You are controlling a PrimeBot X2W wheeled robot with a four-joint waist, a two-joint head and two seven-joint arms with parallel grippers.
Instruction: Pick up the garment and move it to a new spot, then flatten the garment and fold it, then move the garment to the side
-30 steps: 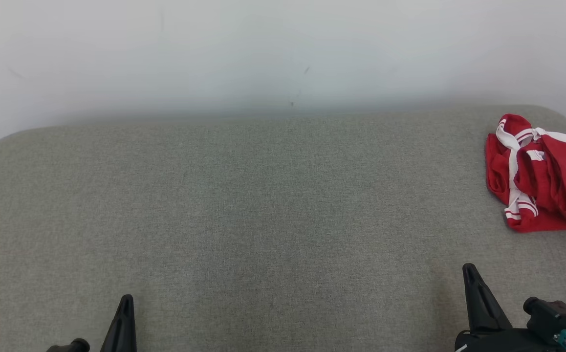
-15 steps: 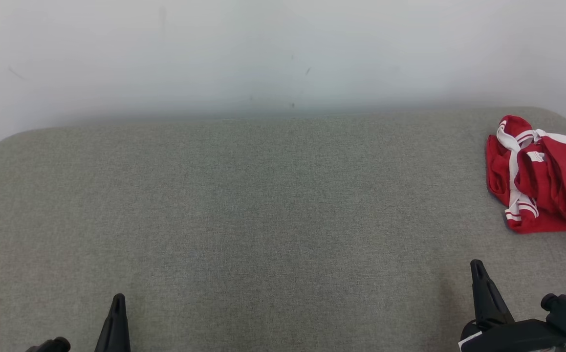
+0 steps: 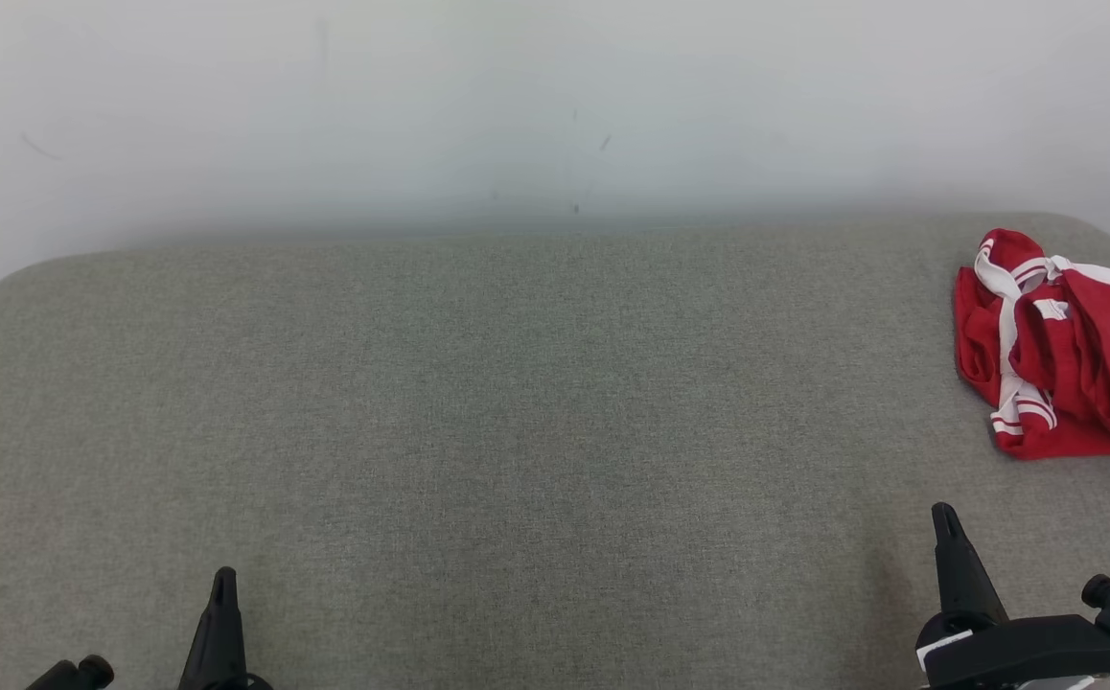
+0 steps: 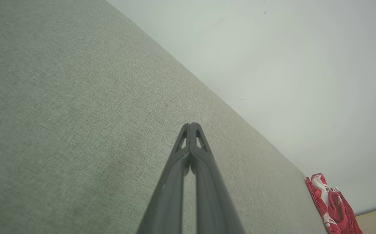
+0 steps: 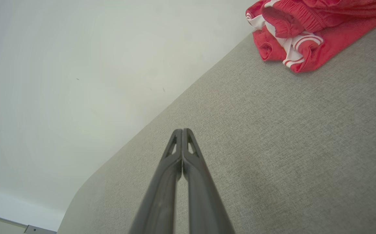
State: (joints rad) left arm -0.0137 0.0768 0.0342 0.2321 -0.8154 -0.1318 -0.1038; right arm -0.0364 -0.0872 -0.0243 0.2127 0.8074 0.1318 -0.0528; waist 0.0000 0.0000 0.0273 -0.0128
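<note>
Toward the far right corner of the surface (image 3: 517, 402) the garment (image 3: 1063, 355) lies bunched (red, white trim). Likely soft, light, limp: pinch a raised fold. Left gripper (image 4: 190, 125) and right gripper (image 5: 182, 130) both clenched, empty; you must open one.

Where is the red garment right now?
In the head view the red garment lies crumpled at the far right of the grey cushion, ahead of the right claw and apart from it.
</note>
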